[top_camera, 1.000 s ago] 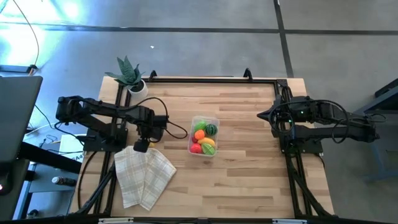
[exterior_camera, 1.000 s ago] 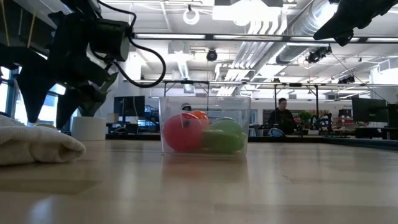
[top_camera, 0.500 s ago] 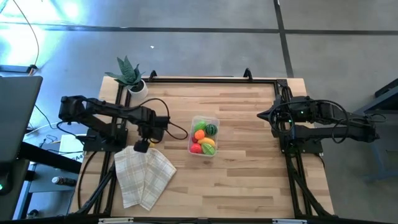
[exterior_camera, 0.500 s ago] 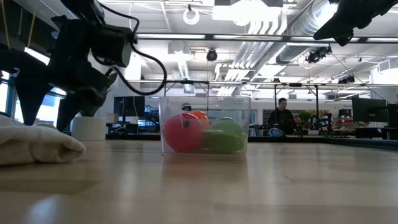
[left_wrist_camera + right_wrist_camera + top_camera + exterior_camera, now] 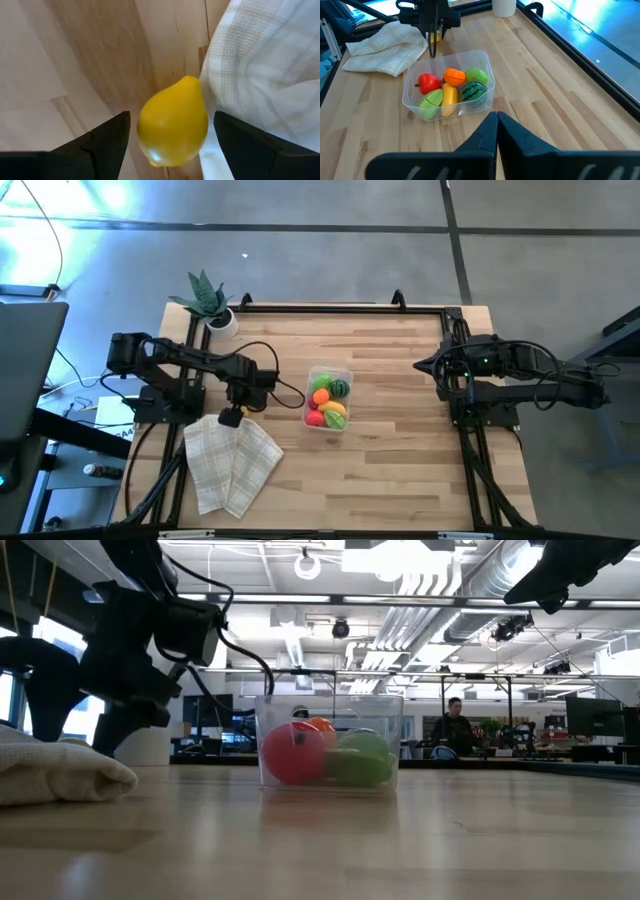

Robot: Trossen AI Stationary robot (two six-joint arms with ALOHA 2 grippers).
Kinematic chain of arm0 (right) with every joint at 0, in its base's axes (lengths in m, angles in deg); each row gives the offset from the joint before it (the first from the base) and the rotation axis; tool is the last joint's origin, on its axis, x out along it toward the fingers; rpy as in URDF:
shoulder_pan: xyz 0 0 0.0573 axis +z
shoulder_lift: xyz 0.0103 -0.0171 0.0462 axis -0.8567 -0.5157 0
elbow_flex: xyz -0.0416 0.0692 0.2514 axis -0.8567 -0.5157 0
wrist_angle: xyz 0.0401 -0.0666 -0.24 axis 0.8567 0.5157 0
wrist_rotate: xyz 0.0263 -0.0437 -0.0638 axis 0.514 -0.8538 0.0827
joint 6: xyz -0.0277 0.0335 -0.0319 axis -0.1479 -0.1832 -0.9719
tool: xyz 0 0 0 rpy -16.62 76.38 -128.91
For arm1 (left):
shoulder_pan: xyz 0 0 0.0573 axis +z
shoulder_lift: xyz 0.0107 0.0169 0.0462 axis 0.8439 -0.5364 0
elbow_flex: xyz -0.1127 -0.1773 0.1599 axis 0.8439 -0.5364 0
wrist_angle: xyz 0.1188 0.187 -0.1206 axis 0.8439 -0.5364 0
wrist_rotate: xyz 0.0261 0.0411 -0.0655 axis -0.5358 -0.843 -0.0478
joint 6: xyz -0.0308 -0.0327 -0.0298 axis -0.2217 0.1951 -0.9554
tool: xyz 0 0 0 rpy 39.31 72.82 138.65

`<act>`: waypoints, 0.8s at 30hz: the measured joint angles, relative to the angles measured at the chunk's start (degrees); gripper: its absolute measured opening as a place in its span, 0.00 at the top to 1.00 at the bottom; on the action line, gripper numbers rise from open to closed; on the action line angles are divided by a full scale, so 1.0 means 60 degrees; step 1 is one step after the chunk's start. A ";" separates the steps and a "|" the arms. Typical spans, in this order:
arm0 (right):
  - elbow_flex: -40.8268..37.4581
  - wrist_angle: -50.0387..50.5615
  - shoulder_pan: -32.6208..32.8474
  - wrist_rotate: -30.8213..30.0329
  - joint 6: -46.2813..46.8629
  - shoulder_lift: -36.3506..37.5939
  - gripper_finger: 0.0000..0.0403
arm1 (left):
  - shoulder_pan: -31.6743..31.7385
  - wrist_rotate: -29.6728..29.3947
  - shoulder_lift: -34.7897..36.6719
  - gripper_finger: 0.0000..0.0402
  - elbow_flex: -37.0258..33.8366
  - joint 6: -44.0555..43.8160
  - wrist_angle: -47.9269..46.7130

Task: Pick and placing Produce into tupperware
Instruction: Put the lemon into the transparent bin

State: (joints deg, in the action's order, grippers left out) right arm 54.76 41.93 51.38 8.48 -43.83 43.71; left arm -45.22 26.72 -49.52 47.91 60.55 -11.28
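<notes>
Now your left claw (image 5: 170, 137) hangs spread over the light wooden worktop (image 5: 400, 450), its fingers either side of a yellow lemon-shaped plastic toy (image 5: 172, 122) without pinching it. That toy sits on the wood, touching the edge of the checked folded cloth (image 5: 265, 70). From above, the yellow piece (image 5: 229, 418) shows at the cloth's upper corner, left of the clear rectangular plastic tub (image 5: 309, 416). You already have other produce in the tub: a red toy (image 5: 429, 82), an orange one (image 5: 454, 76), a yellow banana shape (image 5: 449, 98), two light green pieces (image 5: 477, 76) and a dark striped green one (image 5: 473, 92). Your right claw (image 5: 497, 122) is pressed together and waits raised off the worktop's right side. A potted green plant (image 5: 208, 300) stands at the far left corner.
</notes>
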 joint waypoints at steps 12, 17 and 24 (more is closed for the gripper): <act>0.0000 -0.0004 0.0001 0.0000 0.0000 0.0001 1.00 | 0.0000 0.0052 -0.0149 0.31 0.0000 0.0118 0.0277; 0.0000 -0.0004 0.0000 0.0000 0.0000 -0.0001 1.00 | 0.0000 0.0052 -0.0149 0.32 -0.0001 0.0091 0.0279; 0.0000 -0.0002 -0.0001 0.0000 0.0000 0.0001 1.00 | 0.0000 0.0056 -0.0149 0.45 -0.0001 -0.0028 0.0279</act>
State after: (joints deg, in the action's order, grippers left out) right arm 54.76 41.92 51.38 8.48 -43.83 43.71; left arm -45.22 27.05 -50.41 47.90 60.38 -9.61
